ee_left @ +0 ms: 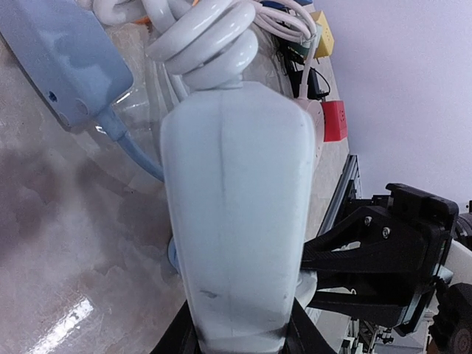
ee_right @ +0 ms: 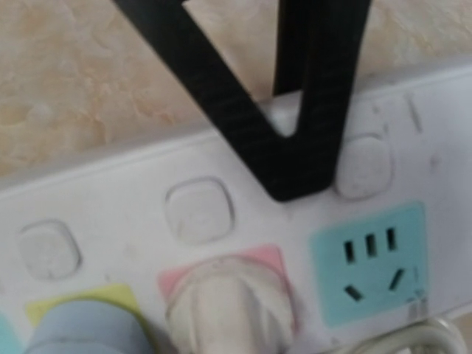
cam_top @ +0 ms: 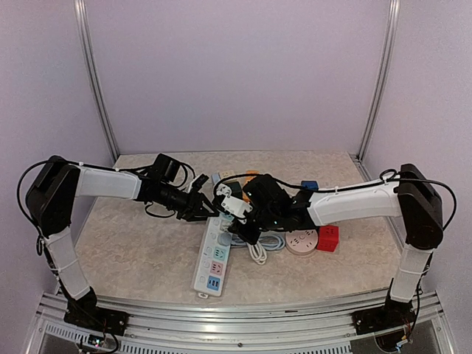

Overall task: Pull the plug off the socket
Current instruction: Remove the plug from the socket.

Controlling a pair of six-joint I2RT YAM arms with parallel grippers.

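Plug gripped, not pulled yet.
Nearest me, the power strip (cam_top: pixel 209 269) lies flat, with the white plug (ee_right: pixel 228 310) seated in its pink socket (ee_right: pixel 268 257). I judge my right gripper is clamped on that plug's body. Farther along, the left gripper rests 1 finger (ee_right: pixel 295 162) on the strip, and I cannot tell its jaw state. Only the pull is left.

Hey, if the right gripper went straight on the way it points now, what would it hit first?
The white power strip: the right gripper seems to hold the white plug in the pink socket. Depth is unclear.
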